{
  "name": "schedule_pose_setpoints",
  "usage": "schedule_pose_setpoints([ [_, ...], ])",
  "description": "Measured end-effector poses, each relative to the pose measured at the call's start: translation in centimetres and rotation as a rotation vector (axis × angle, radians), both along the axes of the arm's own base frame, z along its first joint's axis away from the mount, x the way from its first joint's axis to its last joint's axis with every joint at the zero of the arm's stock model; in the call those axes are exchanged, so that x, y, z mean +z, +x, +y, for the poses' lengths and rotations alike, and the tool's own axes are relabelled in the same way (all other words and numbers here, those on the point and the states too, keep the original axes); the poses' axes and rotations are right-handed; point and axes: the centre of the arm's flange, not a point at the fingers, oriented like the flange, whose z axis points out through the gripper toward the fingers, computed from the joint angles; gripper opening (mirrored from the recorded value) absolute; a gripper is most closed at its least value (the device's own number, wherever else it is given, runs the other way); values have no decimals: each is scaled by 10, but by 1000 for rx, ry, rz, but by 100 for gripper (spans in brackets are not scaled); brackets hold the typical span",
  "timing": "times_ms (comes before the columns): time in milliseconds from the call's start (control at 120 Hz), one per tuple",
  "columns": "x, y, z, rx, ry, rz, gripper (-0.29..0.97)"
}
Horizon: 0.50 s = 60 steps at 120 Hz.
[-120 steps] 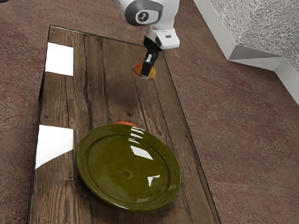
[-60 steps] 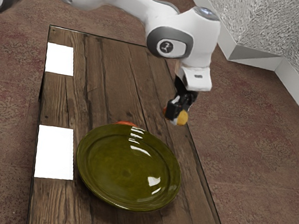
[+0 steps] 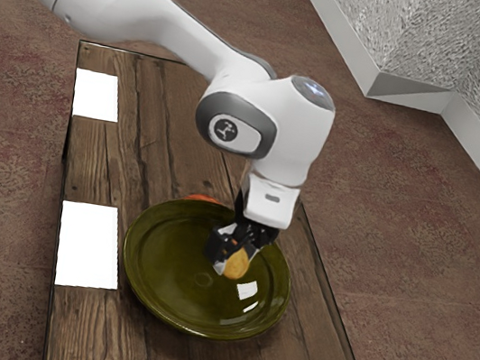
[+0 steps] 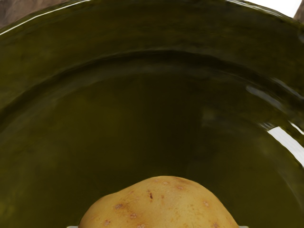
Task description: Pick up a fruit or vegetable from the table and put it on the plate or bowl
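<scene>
A tan potato (image 3: 235,262) with small brown spots hangs between the black fingers of my gripper (image 3: 232,256), which is shut on it. It is just above the inner surface of the olive-green plate (image 3: 162,268), over the plate's right-of-centre part in the exterior view. In the wrist view the potato (image 4: 159,204) bulges up under my hand with the glossy plate (image 4: 142,95) close behind it. A small orange-red thing (image 3: 201,199) peeks out behind the plate's far rim.
The plate sits on a long dark wooden table (image 3: 165,132). Two white patches (image 3: 96,94) (image 3: 88,245) lie along the table's edge at the exterior view's left. The table's right edge runs close past the plate, with reddish floor (image 3: 397,223) beyond.
My arm has carried the potato from the table's far end, along its right edge, then down and left over the plate. It now hangs low above the plate's surface.
</scene>
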Motion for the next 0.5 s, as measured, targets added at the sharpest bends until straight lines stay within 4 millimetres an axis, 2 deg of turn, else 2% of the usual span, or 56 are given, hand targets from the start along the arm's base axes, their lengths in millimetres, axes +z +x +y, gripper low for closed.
schedule_pose_setpoints([
  [58,-1,-5,-10,-19,-4,4,34],
  [100,-1,-6,-12,-22,-8,8,43],
  [200,-1,-6,-12,-23,-15,14,56],
  [333,1,-4,-9,-19,-21,16,63],
  [383,7,-2,-10,-21,-26,6,65],
  [500,36,8,-16,-29,-58,-30,66],
])
